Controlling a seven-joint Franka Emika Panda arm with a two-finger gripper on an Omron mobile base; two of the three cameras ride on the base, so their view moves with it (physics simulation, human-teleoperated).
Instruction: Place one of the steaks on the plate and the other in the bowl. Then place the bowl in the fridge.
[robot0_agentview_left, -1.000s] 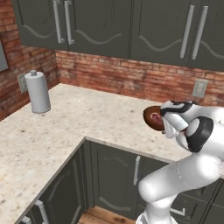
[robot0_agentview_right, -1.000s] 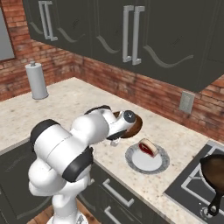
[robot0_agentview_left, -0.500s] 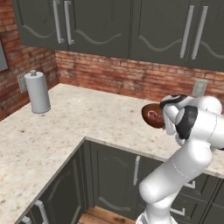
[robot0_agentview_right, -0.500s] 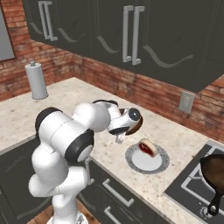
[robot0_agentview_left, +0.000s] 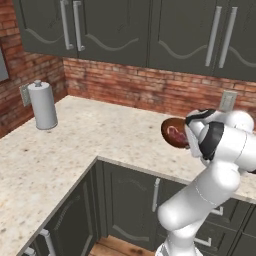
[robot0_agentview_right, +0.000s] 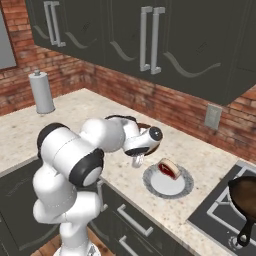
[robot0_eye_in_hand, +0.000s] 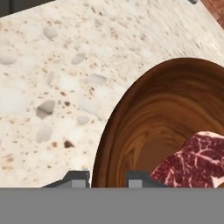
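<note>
Straddling the near rim of the bowl (robot0_eye_in_hand: 166, 127), the gripper (robot0_eye_in_hand: 107, 178) has one dark fingertip outside the wooden wall and one inside, and it looks clenched on that rim. Just beyond the inner fingertip, a marbled steak (robot0_eye_in_hand: 197, 162) lies in the bottom of the bowl. Past the gripper to the right in the right base view, the plate (robot0_agentview_right: 182, 187) sits on the speckled tabletop (robot0_agentview_right: 90, 107) with the other steak (robot0_agentview_right: 167, 168) on it, close beside the bowl. So both steaks seem to be placed, and the step in hand is taking hold of the bowl for its trip to the fridge. From the left base view the bowl (robot0_agentview_left: 175, 134) appears tipped toward the camera, its open mouth showing the meat. The next move, I'd judge, calls for a level lift so the steak stays put, then carrying the bowl off to the fridge.
</note>
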